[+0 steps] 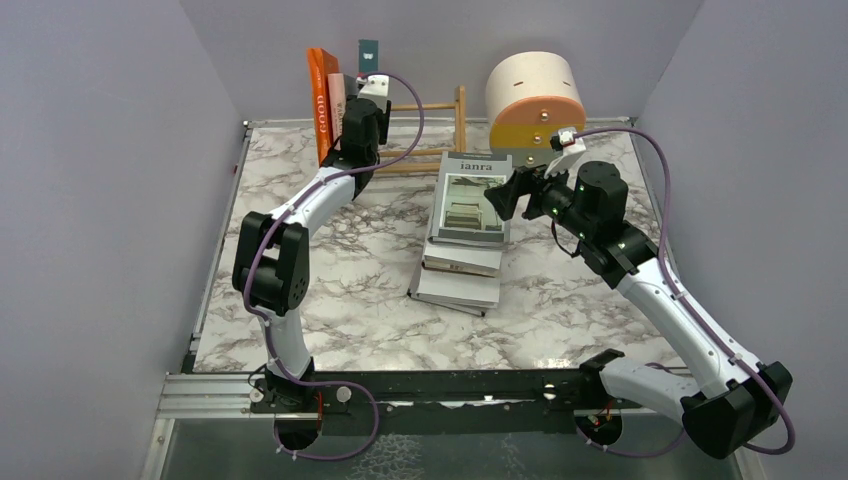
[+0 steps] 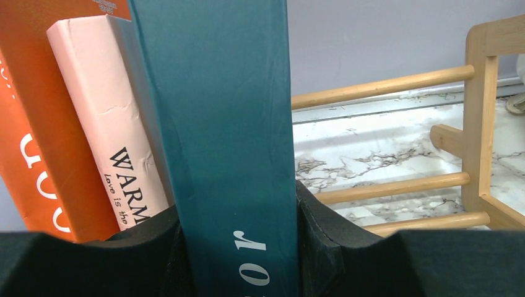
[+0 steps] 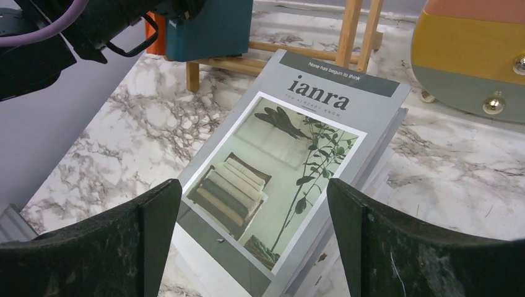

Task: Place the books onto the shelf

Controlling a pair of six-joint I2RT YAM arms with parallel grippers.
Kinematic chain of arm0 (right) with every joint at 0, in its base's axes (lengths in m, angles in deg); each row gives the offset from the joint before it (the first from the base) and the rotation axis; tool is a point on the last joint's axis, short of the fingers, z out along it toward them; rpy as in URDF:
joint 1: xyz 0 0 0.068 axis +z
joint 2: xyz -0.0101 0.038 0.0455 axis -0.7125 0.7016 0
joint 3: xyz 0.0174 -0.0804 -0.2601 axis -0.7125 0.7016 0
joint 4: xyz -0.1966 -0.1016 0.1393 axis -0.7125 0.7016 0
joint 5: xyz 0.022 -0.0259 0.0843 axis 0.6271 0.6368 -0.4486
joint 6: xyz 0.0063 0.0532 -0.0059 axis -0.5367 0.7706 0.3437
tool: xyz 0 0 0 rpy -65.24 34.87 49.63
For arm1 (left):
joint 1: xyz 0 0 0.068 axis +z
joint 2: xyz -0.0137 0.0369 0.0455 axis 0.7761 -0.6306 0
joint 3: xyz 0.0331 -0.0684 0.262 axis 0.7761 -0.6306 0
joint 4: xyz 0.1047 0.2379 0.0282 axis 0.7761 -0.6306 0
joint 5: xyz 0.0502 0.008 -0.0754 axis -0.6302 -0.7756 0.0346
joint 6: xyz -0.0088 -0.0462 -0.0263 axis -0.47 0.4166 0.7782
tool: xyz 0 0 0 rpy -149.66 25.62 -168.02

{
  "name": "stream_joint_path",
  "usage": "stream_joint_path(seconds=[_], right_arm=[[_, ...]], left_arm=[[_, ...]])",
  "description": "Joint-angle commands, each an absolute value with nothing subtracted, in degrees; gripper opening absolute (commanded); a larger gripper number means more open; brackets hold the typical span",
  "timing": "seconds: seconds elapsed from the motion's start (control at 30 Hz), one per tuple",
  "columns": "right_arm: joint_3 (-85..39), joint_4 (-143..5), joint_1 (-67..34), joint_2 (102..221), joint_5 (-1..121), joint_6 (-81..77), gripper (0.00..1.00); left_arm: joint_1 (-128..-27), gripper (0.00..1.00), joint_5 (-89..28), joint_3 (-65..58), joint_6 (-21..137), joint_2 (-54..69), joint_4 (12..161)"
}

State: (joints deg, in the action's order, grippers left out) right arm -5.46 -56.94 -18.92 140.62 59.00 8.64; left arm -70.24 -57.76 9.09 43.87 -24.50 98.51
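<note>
My left gripper (image 2: 238,247) is shut on the spine of a dark teal book (image 2: 229,124), held upright at the left end of the light-wood shelf (image 2: 384,83). A pink book (image 2: 111,136) and an orange book (image 2: 31,124) stand just left of it. Seen from above, the teal book (image 1: 368,52) rises over the left gripper (image 1: 362,100) beside the orange book (image 1: 320,100). My right gripper (image 3: 254,229) is open, hovering over a grey "ianra" book (image 3: 291,161) that tops a stack (image 1: 460,285) of pale books at mid-table.
A round cream, yellow and orange drawer unit (image 1: 535,100) stands at the back right, close to the shelf's right end post (image 1: 460,115). Grey walls enclose the marble table (image 1: 330,300) on three sides.
</note>
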Motion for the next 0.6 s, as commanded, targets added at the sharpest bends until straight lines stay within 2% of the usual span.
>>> stream_joint_path(seconds=[0.0,0.57], right_arm=[[-5.16,-58.39,-18.69,140.60,58.15,7.65,0.86],[-4.92,-57.97,-18.65,140.23,58.60,7.50,0.86]], left_arm=[[-69.58,0.00,-60.34,12.10,43.08,-24.74,98.65],[-69.45,0.00,-59.22,11.64,45.60,-26.78,99.68]])
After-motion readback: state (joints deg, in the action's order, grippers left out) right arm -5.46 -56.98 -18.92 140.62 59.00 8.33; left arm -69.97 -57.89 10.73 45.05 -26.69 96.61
